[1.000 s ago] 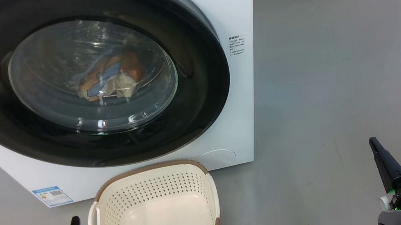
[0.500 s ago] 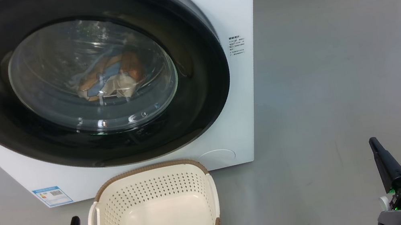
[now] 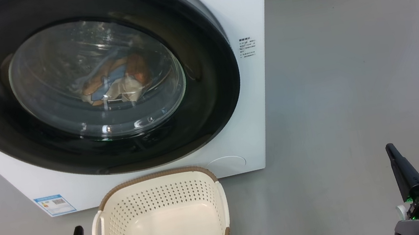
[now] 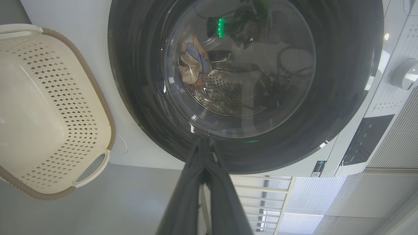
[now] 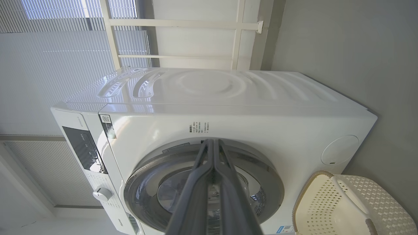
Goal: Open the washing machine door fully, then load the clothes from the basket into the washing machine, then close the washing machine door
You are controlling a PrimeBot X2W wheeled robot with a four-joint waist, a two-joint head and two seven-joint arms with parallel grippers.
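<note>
Resting just beside left hand [image 3: 78, 230], basket [image 3: 155, 175]; right hand [image 3: 388, 147] well apart.

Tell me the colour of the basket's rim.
Brown, woven-look; the basket shows best in the head view.

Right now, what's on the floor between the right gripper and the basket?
Nothing. In the head view the stretch between the right gripper and the basket is bare grey floor.
</note>
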